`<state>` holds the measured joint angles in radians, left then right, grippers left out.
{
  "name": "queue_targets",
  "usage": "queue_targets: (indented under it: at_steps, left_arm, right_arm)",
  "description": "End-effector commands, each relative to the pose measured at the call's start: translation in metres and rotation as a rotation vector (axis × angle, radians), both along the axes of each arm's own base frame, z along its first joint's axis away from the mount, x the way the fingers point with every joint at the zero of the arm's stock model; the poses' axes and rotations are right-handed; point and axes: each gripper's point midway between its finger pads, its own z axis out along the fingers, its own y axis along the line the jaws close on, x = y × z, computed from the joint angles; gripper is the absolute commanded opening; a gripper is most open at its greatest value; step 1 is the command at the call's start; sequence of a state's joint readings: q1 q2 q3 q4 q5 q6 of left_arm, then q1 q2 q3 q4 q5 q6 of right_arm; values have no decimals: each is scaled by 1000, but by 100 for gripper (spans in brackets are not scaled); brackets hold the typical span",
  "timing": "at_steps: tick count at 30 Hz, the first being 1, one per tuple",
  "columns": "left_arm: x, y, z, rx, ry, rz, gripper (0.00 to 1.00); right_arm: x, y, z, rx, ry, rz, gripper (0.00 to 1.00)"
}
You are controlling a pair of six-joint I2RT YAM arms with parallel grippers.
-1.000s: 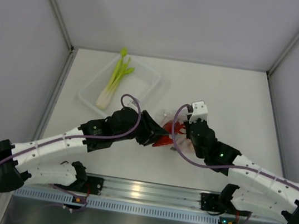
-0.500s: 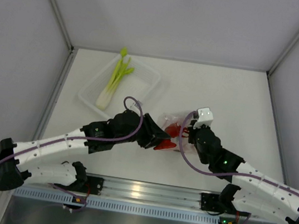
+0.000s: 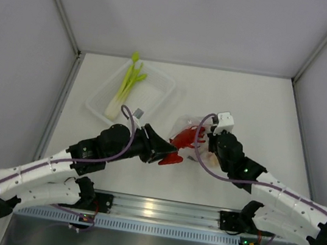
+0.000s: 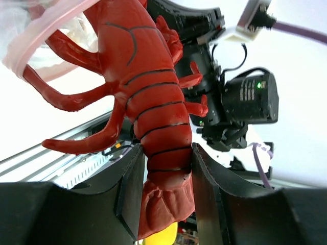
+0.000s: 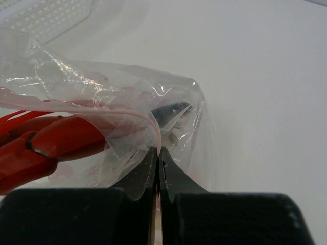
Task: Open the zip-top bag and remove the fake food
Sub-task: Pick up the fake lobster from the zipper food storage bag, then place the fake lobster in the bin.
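counter (image 3: 264,107): white, carrying everything, walled on three sides
tray (image 3: 156,90): clear, rigid, at the far left of the counter, well apart from the bag
zip-top bag (image 5: 117,97): crumpled between the two arms at mid-counter, mouth open towards the left arm, pink zip strip looped round the lobster's front
leek (image 3: 124,89): green and white, lying in the tray
lobster (image 4: 153,97): red, front legs and head at the bag's mouth, tail end outside it
grey piece (image 5: 171,109): dark, seen through the plastic deep in the bag
left claw (image 4: 166,163): grasping the lobster by its tail
right claw (image 5: 157,158): clenched on a fold of the bag's plastic
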<state>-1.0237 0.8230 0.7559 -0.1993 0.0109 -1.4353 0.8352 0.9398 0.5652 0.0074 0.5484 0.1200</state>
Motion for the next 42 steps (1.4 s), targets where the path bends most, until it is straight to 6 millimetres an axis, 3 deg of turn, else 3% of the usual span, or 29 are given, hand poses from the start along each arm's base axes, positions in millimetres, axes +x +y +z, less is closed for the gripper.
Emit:
queue_targets:
  at_steps: [1,7,11,15,21,23,28,33,39,40,42]
  left_arm:
    - [-11,1,45,-121,-132,-58,0]
    - [-19,12,55,-117,-181,-78,0]
    - [-22,22,59,-124,-212,-66,0]
    - [-20,23,62,-117,-260,-61,0]
    - [-11,24,74,-77,-420,-41,0]
    - [1,35,84,-32,-526,28,0]
    - [3,62,97,17,-757,94,0]
    - [29,96,92,153,-814,284,0]
    - [76,120,64,562,-813,440,0]
    - [83,116,59,631,-829,424,0]
    - [92,121,65,692,-837,467,0]
  right_arm:
    - [17,-1,24,0,-39,-35,0]
    - [37,-16,22,-19,-14,-89,0]
    - [43,-15,21,-13,1,-85,0]
    - [39,0,22,39,21,-10,0]
    - [27,2,12,78,98,-6,0]
    - [25,-4,8,80,124,-38,0]
    - [20,-16,-1,48,174,-103,0]
    - [14,-23,0,54,182,-123,0]
    - [3,-29,10,74,178,-112,0]
    - [1,-31,9,69,182,-114,0]
    - [-3,-35,14,72,170,-113,0]
